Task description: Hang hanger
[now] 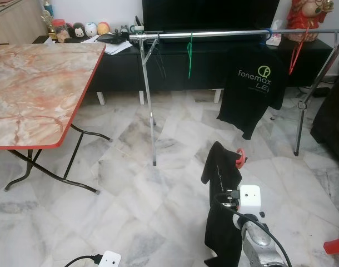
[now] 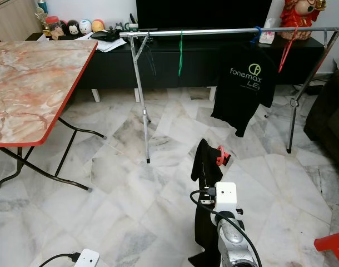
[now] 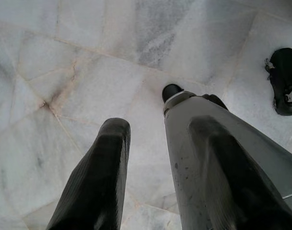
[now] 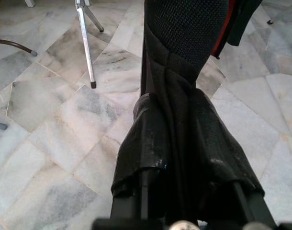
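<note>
At 9 o'clock in the head views stands a folding table (image 1: 30,83) with a marble-pattern top and red edge. The left gripper (image 3: 151,158) hangs idle over the marble floor (image 1: 130,183), its two fingers parted with nothing between them.

At 12 o'clock a metal clothes rail (image 1: 214,35) runs across the room before a dark TV cabinet (image 1: 119,69). On it hang a green hanger (image 1: 189,55), a black printed T-shirt (image 1: 253,89) on a blue hanger (image 1: 267,34), and a red hanger (image 1: 296,54) towards 1 o'clock.

At 5 o'clock the right gripper (image 4: 177,158) is clamped on a dark garment (image 1: 222,206), with the cloth bunched between its fingers. This garment is carried on the red hanger hook (image 1: 240,157), which projects at the top of the bundle. The item is held above the floor, well apart from the rail.

Task status, as judged: pickup is complete; approach and hooking remain. The robot must close the gap to the rail, raise the load to rail level and seat the hook over the bar, probably in the free span between the green hanger and the T-shirt.

Orientation: the garment's long axis runs roughly vertically, hook end up and tail hanging down beside the arm. The hook points up and towards the rail; its opening direction cannot be resolved.
</note>
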Motion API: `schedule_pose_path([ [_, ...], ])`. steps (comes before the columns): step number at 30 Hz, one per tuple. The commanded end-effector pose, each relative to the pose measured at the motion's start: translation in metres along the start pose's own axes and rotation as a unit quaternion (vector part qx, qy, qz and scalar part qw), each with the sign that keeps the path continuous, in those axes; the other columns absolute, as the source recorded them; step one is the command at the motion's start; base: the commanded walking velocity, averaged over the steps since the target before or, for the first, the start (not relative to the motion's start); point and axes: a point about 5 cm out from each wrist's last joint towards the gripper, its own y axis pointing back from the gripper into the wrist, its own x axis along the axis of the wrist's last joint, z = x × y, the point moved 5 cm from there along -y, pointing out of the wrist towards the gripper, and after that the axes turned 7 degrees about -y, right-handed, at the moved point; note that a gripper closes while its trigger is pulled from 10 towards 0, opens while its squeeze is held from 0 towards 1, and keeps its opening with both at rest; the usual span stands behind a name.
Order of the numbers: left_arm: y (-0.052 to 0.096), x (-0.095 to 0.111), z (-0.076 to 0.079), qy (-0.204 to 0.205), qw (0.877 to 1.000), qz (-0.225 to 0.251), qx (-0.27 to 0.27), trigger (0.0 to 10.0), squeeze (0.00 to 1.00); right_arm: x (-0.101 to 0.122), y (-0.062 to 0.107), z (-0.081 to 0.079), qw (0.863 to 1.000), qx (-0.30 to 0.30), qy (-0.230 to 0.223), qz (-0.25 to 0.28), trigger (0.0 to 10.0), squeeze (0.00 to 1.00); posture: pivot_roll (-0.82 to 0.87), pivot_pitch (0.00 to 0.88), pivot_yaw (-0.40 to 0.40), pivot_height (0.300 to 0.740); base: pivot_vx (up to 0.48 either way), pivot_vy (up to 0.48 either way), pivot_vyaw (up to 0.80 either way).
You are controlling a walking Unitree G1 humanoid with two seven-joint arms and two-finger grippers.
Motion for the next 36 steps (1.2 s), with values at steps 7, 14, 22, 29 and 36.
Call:
schedule_pose_path([
  [7, 0.0015, -0.0125, 0.0087, -0.006, 1.000, -0.019, -0.013, 10.0, 0.00, 0.0130, -0.0025, -0.0018, 1.000, 0.003, 0.006, 0.026, 10.0, 0.00, -0.12, 0.000, 0.001, 0.740, -0.177, 0.000, 0.00],
  [14, 0.0015, -0.0128, 0.0085, -0.005, 1.000, -0.019, -0.012, 10.0, 0.00, 0.0132, -0.0030, -0.0028, 1.000, 0.004, 0.006, 0.025, 10.0, 0.00, -0.12, 0.000, 0.003, 0.740, -0.252, 0.000, 0.00],
  [22, 0.0016, -0.0131, 0.0082, -0.005, 1.000, -0.020, -0.012, 10.0, 0.00, 0.0128, -0.0032, -0.0033, 1.000, 0.004, 0.007, 0.024, 10.0, 0.00, -0.12, 0.000, 0.002, 0.740, -0.256, 0.000, 0.00],
  [29, 0.0017, -0.0137, 0.0078, -0.005, 1.000, -0.020, -0.011, 10.0, 0.00, 0.0129, -0.0031, -0.0034, 1.000, 0.004, 0.006, 0.025, 10.0, 0.00, -0.12, 0.000, 0.002, 0.740, -0.258, 0.000, 0.00],
  [36, 0.0018, -0.0142, 0.0074, -0.005, 1.000, -0.021, -0.011, 10.0, 0.00, 0.0133, -0.0030, -0.0048, 1.000, 0.005, 0.006, 0.026, 10.0, 0.00, -0.12, 0.000, 0.003, 0.740, -0.258, 0.000, 0.00],
])
